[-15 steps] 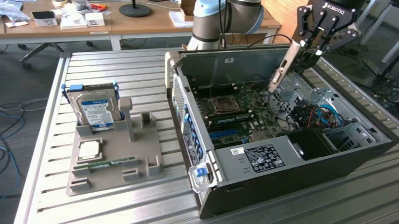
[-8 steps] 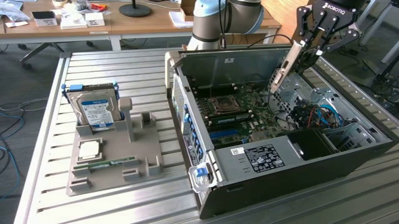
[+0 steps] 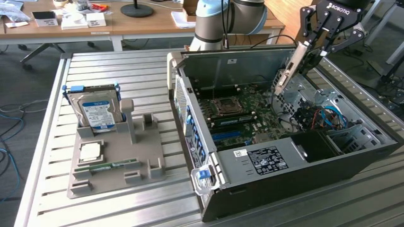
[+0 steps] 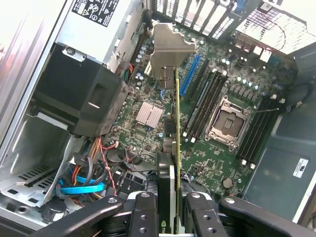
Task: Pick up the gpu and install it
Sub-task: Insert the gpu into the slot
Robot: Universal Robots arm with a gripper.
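Observation:
The gpu (image 3: 292,66) hangs edge-down and slightly tilted above the open computer case (image 3: 271,175), over its far right part. My gripper (image 3: 317,40) is shut on the card's upper end, and the card's pale metal bracket runs along its side. In the wrist view I see the gpu (image 4: 176,148) edge-on, with its silver bracket (image 4: 168,49) at the far end. It sits clamped between my black fingers (image 4: 143,212) over the motherboard (image 4: 222,163). A blue slot (image 4: 190,74) lies just beside the card's line, and the card is clear of the board.
A CPU socket (image 4: 229,121), memory slots, a black shroud (image 4: 84,94) and loose cables (image 4: 84,177) crowd the case. On the exterior view's left, a grey fixture (image 3: 117,175) holds a hard drive (image 3: 94,111) and a green memory stick (image 3: 107,166) on the slatted table (image 3: 126,71).

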